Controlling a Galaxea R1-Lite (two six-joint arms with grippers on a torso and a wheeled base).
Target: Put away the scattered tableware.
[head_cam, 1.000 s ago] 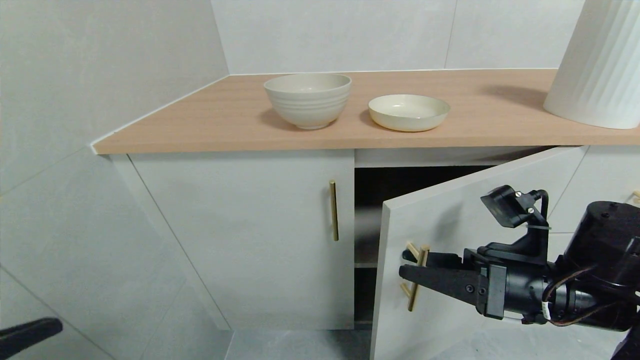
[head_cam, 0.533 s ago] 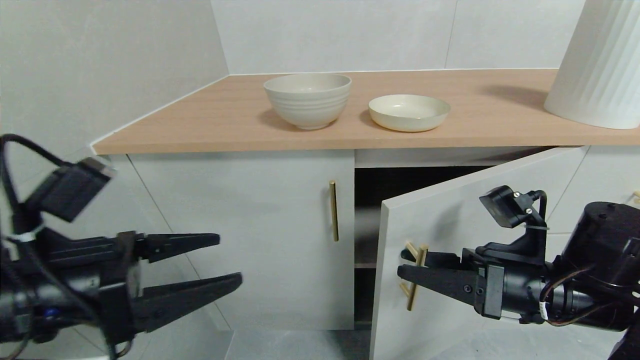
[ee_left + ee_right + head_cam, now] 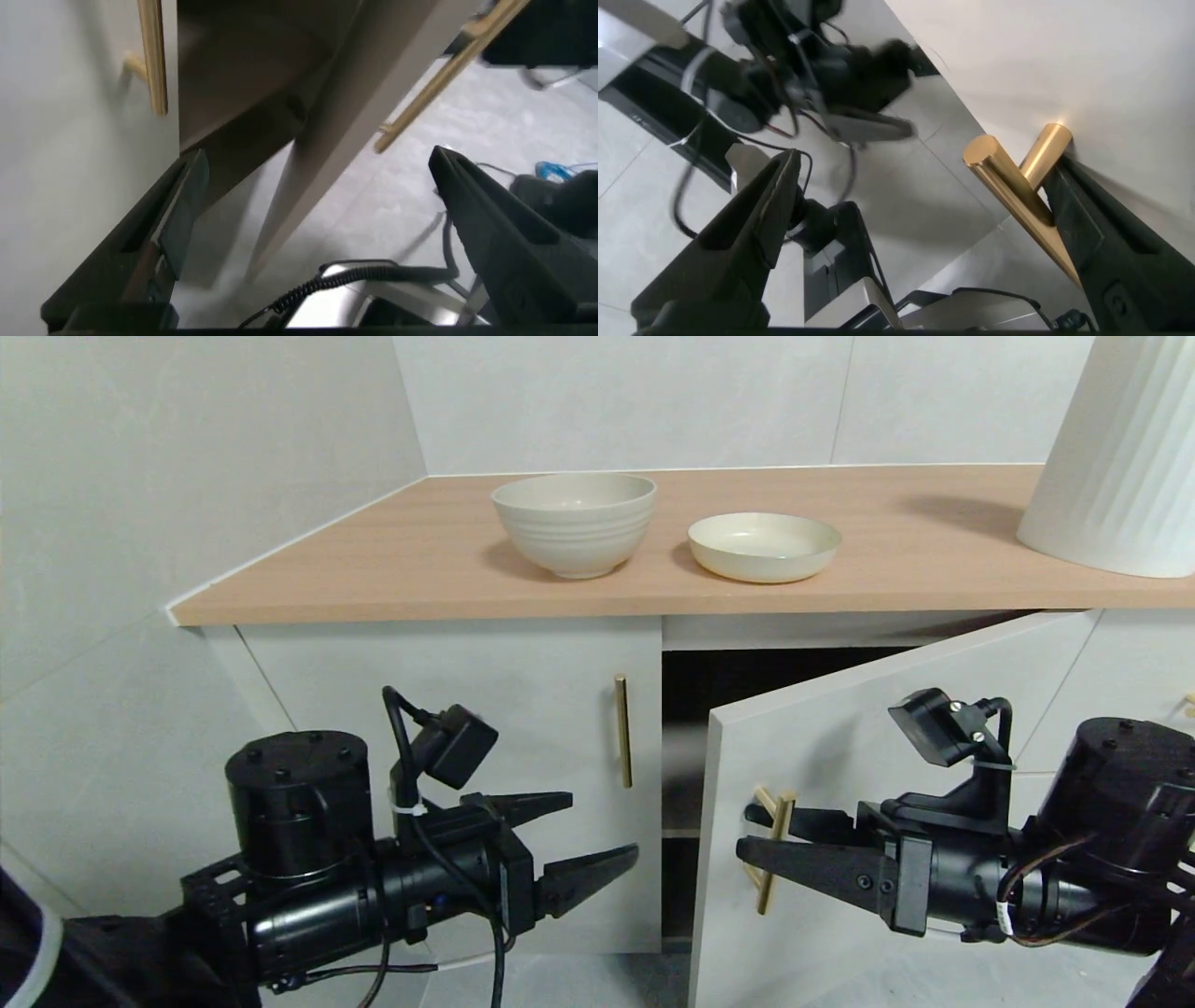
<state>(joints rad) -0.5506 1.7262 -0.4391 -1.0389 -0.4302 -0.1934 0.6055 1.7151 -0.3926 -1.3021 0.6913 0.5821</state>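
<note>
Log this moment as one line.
right pincer: open, around handle of open door | left pincer: open, near closed door | bowl, plate: on counter

bowl beige, ribbed | plate cream | countertop wood-grain | handle brass

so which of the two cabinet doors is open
The right-hand door, swung outward with the right hand at its gold handle. The left door sits flush and shut.

place: kitchen | cues: wood countertop, white cabinets, tiled walls, bowl
</note>
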